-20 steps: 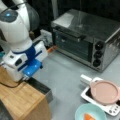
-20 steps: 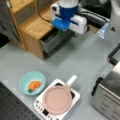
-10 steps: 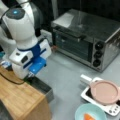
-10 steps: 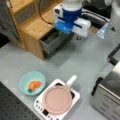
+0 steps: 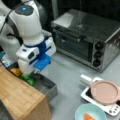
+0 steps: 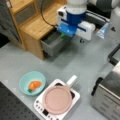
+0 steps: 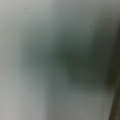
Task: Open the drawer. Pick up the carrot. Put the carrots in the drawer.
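We found the drawer (image 6: 53,42) pulled open, gripper (image 6: 65,35) low over it; jaws' state we could not tell. The carrot (image 6: 34,85) lay in the bowl (image 6: 23,80) near the surface's front edge. Risk: lifting could snag the drawer wall.

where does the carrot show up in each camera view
In a front view: the carrot lies at the bottom edge, in the light blue bowl.
In a front view: the carrot lies lower left, in the same bowl.
Wrist view: not in it.
Shared landmark: the pink pan beside the bowl.
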Motion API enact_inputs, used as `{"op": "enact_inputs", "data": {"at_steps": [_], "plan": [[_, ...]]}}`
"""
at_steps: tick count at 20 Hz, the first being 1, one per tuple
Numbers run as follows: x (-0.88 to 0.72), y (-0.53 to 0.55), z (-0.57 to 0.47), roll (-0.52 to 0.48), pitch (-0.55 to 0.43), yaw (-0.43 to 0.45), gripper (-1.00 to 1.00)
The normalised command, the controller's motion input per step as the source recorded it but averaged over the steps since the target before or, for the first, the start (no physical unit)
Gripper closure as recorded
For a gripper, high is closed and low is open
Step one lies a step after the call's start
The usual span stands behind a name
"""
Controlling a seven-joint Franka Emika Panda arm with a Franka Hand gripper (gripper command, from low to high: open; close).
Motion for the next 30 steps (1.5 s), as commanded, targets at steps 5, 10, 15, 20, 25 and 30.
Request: {"op": "enact_inputs", "data": {"at_steps": [5,10,15,20,25,30], "plan": [[0.20,0.23,0.09,0.078,0.111,-0.158,-1.00],[0.22,0.30,0.13,0.084,0.119,-0.173,-1.00],[0.23,0.27,0.12,0.094,0.115,-0.161,-1.00],[0.22,0.17,0.12,0.097,0.119,-0.146,-1.00],[0.22,0.14,0.11,0.094,0.121,-0.143,-1.00],[0.25,0.14,0.12,0.085,0.121,-0.138,-1.00]]}}
